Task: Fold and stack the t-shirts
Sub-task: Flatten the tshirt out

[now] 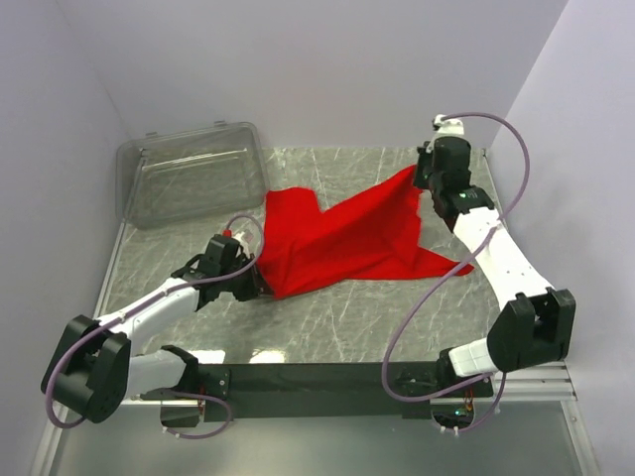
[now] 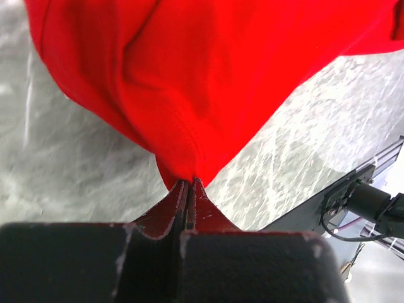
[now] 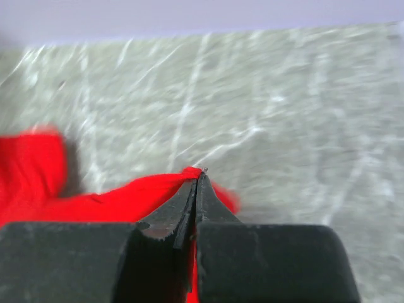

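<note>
Bin: a clear plastic bin (image 1: 193, 174) sits at the far-left corner of the tabletop (image 1: 347, 332), against the left edge. The pictures do not show anything lying in it.
Bin and cloth: the red t-shirt (image 1: 342, 238) is outside the bin, and its far-left flap reaches just beside the bin's right near corner.
Left gripper: the left gripper (image 2: 189, 186) is toward the near-left part of the tabletop, jaws clenched on a bunched fold at the t-shirt's near-left end. The wrist view shows the cloth gathered to a pinch right at the fingertips.
T-shirt: unfolded and rumpled, it is spread slantwise over the middle of the tabletop between the two grippers. One loose pointed corner lies toward the right edge.
Right gripper: the right gripper (image 3: 201, 177) is near the far-right corner, jaws pressed together on a thin ridge of the t-shirt's far-right tip, which is drawn to a point there.
</note>
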Motion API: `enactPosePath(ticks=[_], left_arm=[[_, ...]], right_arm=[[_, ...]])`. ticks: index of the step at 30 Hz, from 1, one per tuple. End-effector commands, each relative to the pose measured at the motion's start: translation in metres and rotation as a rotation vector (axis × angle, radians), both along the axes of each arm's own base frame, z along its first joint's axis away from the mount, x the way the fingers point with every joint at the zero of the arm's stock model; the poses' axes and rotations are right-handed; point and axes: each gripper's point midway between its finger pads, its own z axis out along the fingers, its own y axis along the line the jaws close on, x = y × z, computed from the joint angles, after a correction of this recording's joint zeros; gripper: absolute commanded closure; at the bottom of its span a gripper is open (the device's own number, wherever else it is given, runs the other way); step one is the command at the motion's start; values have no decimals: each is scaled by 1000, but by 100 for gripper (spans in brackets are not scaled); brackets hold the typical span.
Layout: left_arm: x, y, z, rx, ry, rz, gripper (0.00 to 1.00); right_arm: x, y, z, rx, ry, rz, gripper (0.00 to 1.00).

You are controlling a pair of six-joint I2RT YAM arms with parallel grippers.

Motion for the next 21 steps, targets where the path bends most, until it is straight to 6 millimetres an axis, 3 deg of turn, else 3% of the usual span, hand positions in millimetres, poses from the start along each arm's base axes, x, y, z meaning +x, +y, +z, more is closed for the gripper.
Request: enactPosePath(ticks=[1, 4, 7, 9, 10, 12, 13, 14, 16, 18, 21], left_arm=[[-6, 10, -4, 44, 20, 17, 99], [-6, 16, -11, 99, 73, 32, 99], [-4, 9, -7, 65, 68, 6, 99], [-3, -1, 3, 20, 53, -38, 91], [0, -5, 12, 0, 16, -67, 77], [9, -14, 40, -42, -65, -104, 65], [15, -14, 58, -48, -134, -114, 51], [25, -16, 82, -53, -200, -114, 44], [44, -14, 116, -38, -313, -99, 32], [59, -4, 126, -20, -330, -62, 29], [92, 13, 119, -23, -277, 37, 28]], right_arm=[[3, -35, 14, -54, -55, -142, 100], [3, -62, 2, -73, -44, -225, 100], [2, -88, -18, -119, -15, -269, 100], [1, -93, -27, -146, 5, -260, 100], [1, -92, -34, -177, 28, -199, 100], [-6, -86, -55, -207, 82, -111, 100], [-13, -80, -65, -258, 113, -25, 100], [-18, -63, -71, -243, 126, 93, 100], [-33, -53, -84, -263, 160, 199, 100], [-44, -40, -93, -246, 184, 294, 100], [-56, -35, -105, -243, 211, 341, 100]])
